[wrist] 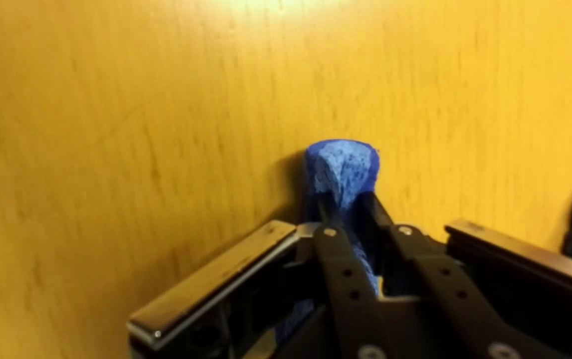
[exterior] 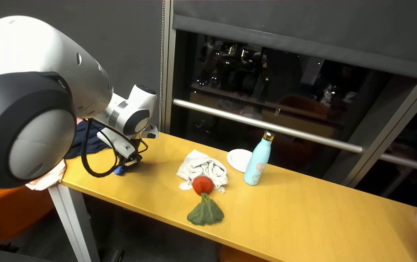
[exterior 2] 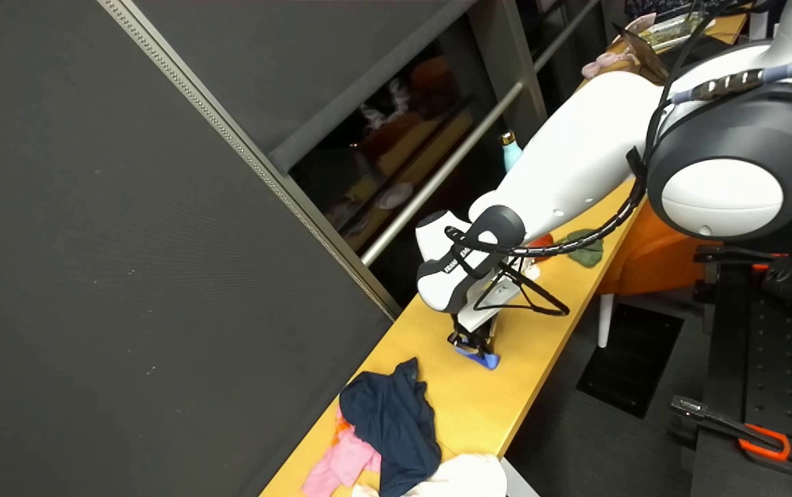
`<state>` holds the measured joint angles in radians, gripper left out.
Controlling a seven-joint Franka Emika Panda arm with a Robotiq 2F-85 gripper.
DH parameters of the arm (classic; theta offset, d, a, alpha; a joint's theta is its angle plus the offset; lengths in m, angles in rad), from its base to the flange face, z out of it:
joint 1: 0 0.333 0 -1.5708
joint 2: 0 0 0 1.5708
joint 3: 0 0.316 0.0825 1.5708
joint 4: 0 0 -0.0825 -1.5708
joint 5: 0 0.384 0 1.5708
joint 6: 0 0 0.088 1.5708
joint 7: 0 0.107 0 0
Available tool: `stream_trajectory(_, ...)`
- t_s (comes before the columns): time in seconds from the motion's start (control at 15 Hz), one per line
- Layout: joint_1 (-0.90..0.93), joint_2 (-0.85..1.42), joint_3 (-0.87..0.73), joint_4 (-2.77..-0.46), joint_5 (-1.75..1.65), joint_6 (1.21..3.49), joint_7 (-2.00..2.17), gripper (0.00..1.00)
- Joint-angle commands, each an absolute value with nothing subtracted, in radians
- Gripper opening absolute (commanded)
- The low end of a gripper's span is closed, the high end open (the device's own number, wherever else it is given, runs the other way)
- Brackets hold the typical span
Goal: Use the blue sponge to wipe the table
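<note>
The blue sponge (wrist: pixel 345 164) lies between my gripper's (wrist: pixel 348 203) two dark fingertips in the wrist view. The fingers are shut on it and pinch its middle. Its far end sticks out past the tips, and part of it is hidden behind the fingers. The sponge also shows under the gripper in both exterior views (exterior: pixel 119 170) (exterior 2: pixel 489 360). It is at the surface of the yellow wooden table (exterior: pixel 303 207), near the table's end. I cannot tell whether it presses on the tabletop.
Dark cloth (exterior 2: pixel 396 421) and pink cloth (exterior 2: pixel 344 459) lie close to the gripper at the table's end. Further along are a crumpled white cloth (exterior: pixel 193 165), a red round thing (exterior: pixel 203 185), a green leafy thing (exterior: pixel 205 213), a white plate (exterior: pixel 238 158) and a light-blue bottle (exterior: pixel 258 163).
</note>
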<state>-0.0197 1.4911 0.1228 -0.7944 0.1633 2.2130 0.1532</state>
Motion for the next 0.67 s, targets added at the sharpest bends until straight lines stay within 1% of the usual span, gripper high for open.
stream_trajectory(0.0,-0.021,1.491,0.098,-0.824,0.169,2.185,0.127,0.04)
stream_trajectory(0.13,-0.035,1.486,0.061,-0.838,0.154,2.195,0.134,0.04)
stream_trajectory(0.2,-0.040,1.502,0.043,-0.802,0.142,2.171,0.140,0.04)
stream_trajectory(0.27,-0.049,1.544,0.026,-0.719,0.128,2.127,0.145,0.04)
stream_trajectory(0.47,-0.082,1.502,-0.022,-0.773,0.101,2.112,0.128,0.04)
stream_trajectory(0.6,-0.091,1.523,-0.035,-0.755,0.085,2.112,0.127,0.04)
